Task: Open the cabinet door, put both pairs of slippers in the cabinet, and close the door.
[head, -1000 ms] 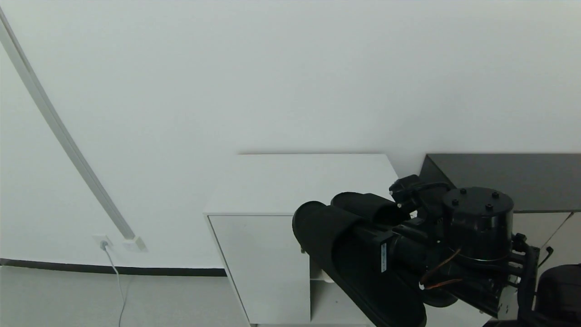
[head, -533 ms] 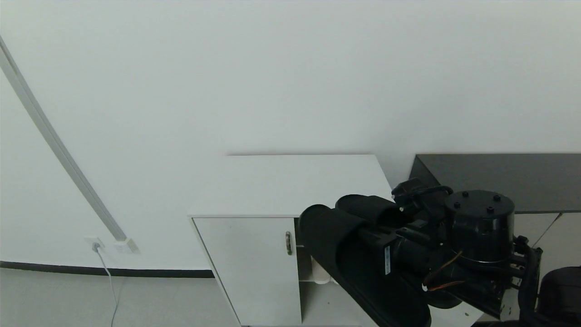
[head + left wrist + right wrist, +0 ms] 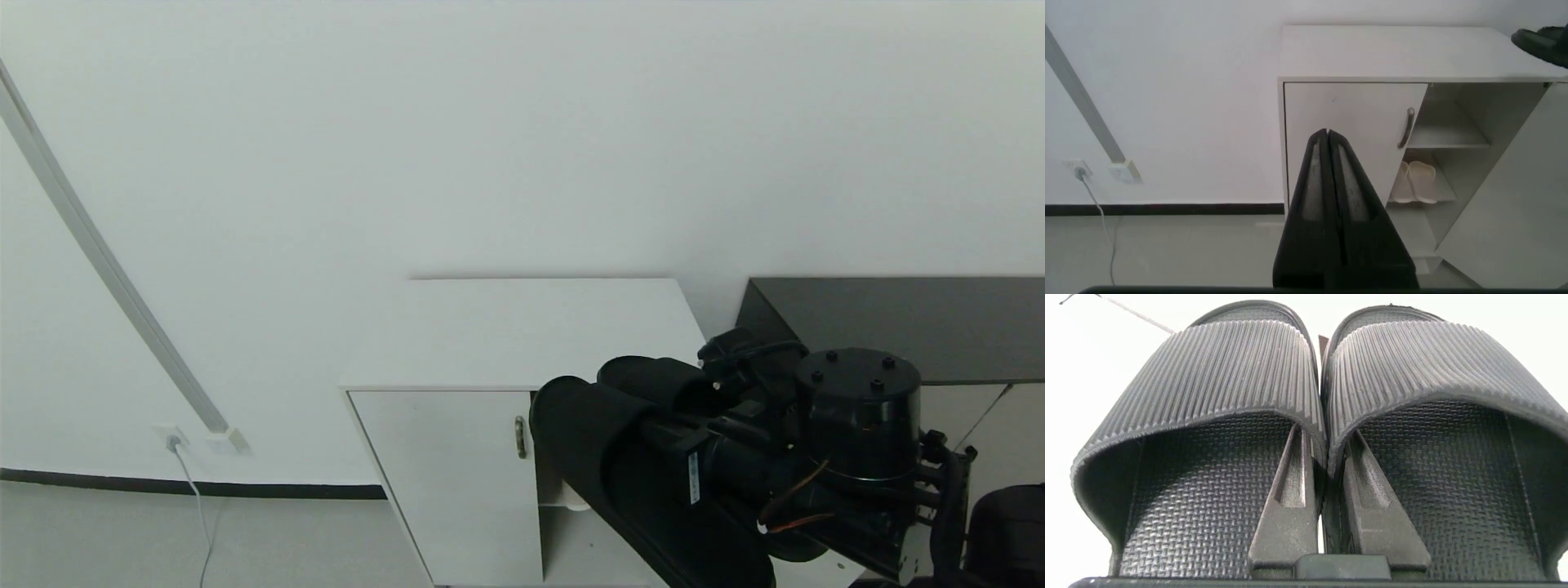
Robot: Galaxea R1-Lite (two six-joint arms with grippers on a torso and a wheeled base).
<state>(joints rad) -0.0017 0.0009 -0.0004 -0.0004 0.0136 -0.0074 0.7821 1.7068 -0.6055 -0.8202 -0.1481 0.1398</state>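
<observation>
A pair of black slippers (image 3: 620, 433) hangs side by side in front of the white cabinet (image 3: 522, 335), level with its top edge. My right gripper (image 3: 1323, 445) is shut on the slippers' touching inner edges, its fingers (image 3: 1286, 498) inside the straps. The cabinet's left door (image 3: 449, 482) is closed and has a small handle (image 3: 519, 437). The right door (image 3: 1519, 188) stands open. A pair of white slippers (image 3: 1421, 181) lies on a lower shelf inside. My left gripper (image 3: 1327, 143) is shut and empty, held back from the cabinet front.
A dark grey low unit (image 3: 898, 318) adjoins the cabinet on the right. On the wall at left are a slanted white conduit (image 3: 106, 269) and a socket with a cable (image 3: 173, 441) running to the floor. Bare floor lies left of the cabinet.
The head camera has shifted, so the cabinet sits further left and its door handle now shows. My right gripper with the black slippers has dipped slightly lower.
</observation>
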